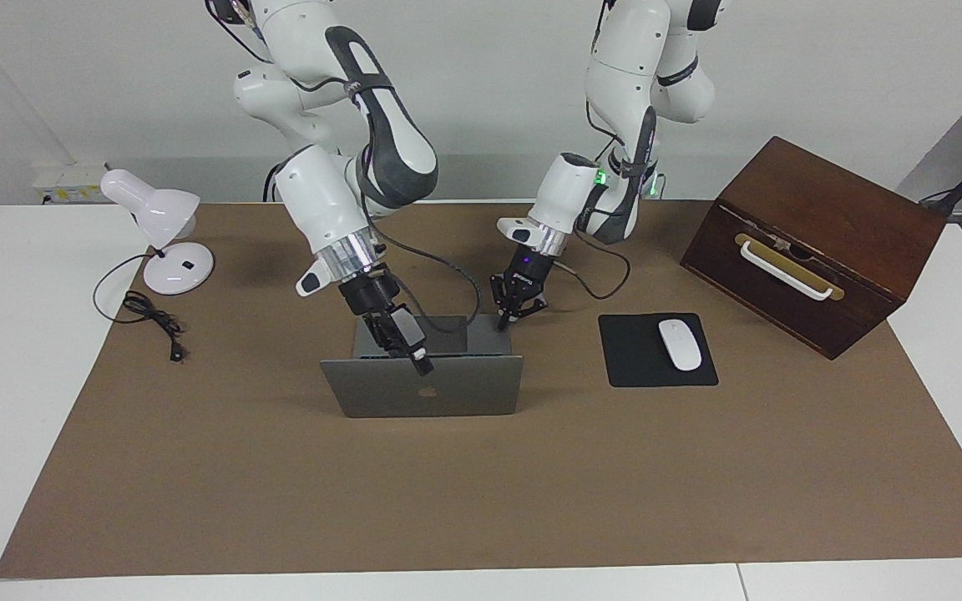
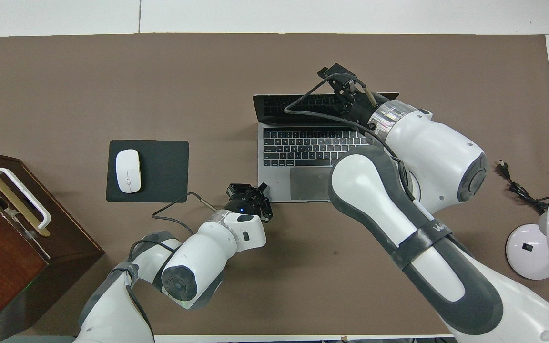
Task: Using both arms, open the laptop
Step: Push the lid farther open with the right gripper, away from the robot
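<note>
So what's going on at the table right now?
The laptop is open, its lid tilted up past upright and the keyboard showing in the overhead view. The right gripper is at the lid's top edge, working the screen. The left gripper, shut, presses down by the corner of the laptop's base nearest the robots, toward the mouse pad. The mouse, wooden box and desk lamp sit untouched.

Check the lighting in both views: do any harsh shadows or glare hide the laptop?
Facing view: even light, only soft shadows on the brown mat, and no glare on the laptop lid. Overhead view: the keyboard reads without glare; the right arm covers the laptop's corner toward its own end, and its silver wrist ring glints.
</note>
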